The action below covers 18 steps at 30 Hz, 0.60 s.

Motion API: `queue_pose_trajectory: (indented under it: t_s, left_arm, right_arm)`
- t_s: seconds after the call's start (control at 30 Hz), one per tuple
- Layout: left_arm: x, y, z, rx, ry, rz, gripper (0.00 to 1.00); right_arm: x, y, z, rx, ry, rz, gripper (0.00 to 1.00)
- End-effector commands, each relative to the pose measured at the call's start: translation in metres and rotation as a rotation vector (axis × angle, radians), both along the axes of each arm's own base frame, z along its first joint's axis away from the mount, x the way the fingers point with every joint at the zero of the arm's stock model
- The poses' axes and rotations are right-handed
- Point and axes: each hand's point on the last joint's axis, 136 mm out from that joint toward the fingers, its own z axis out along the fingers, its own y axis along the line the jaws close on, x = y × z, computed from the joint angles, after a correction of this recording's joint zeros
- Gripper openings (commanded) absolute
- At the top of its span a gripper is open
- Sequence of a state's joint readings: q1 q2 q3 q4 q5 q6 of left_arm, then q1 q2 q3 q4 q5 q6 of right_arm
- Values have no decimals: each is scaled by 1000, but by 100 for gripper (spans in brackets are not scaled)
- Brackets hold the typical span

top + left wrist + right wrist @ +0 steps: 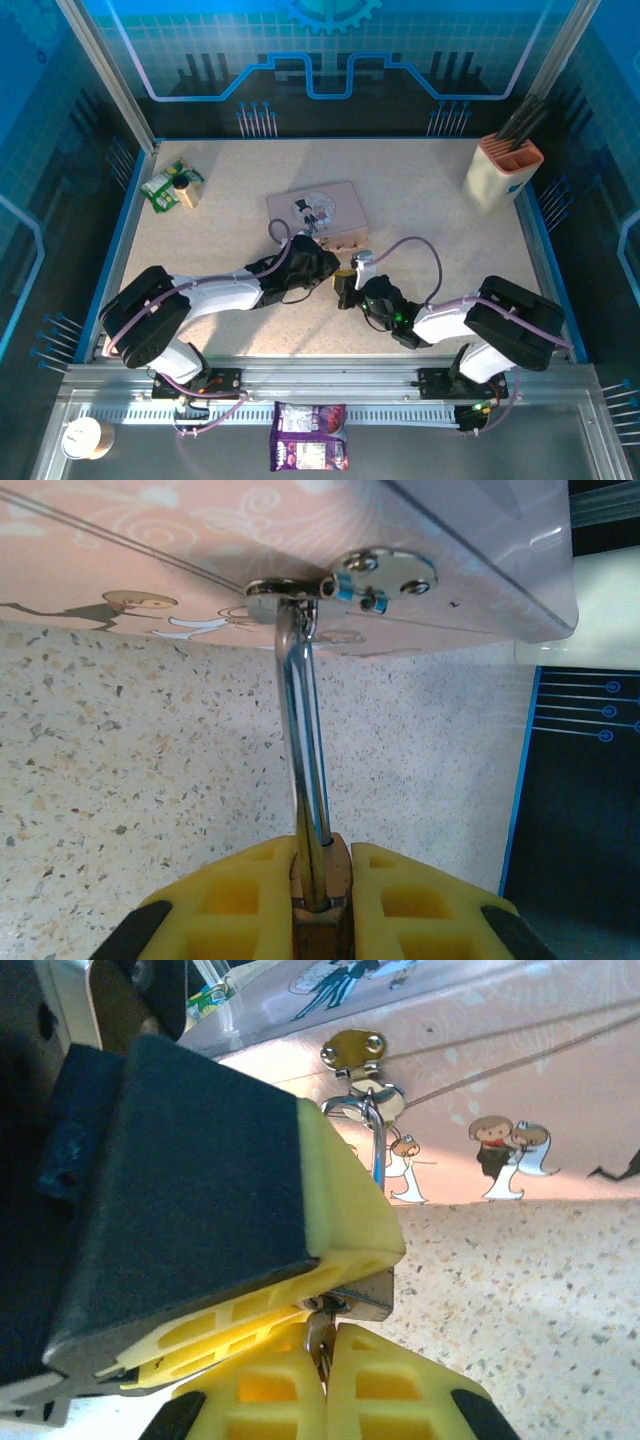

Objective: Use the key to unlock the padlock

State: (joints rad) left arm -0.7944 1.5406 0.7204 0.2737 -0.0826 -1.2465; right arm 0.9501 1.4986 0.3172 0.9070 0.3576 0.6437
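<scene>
on the counter (pixel 230 200) mid-frame, our left jaws clamp the padlock (pixel 308 770) hanging from the pink tin's (pixel 335 200) hasp (pixel 352 1048), steadying it while our right jaws pinch the key (pixel 318 1332) just below it.

Bright overhead light, soft shadows; wrist cams blurred close up

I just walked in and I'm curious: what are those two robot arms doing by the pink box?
They are working on a lock together. The left claw is shut on the padlock, whose silvery loop goes through the latch on the pink tin. The right claw pinches the key right at the bottom of the padlock. I can't tell if the lock has opened.
</scene>
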Motion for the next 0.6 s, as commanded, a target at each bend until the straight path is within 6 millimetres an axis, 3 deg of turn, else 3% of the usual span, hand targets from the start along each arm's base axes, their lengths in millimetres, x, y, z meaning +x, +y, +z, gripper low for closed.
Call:
queue_pose_trajectory:
  t_s: [0.0, 0.23, 0.57]
  left_arm:
    - [4, -26, 29, -51, -84, -75, 0]
    - [7, -28, 20, 21, -95, -102, 0]
    - [11, -35, 11, 56, -88, -121, 0]
  right_arm:
    - [5, 1, 17, 189, 66, -43, 2]
    - [7, -17, -1, 296, 215, -72, 2]
    - [2, -14, -11, 381, 290, -56, 5]
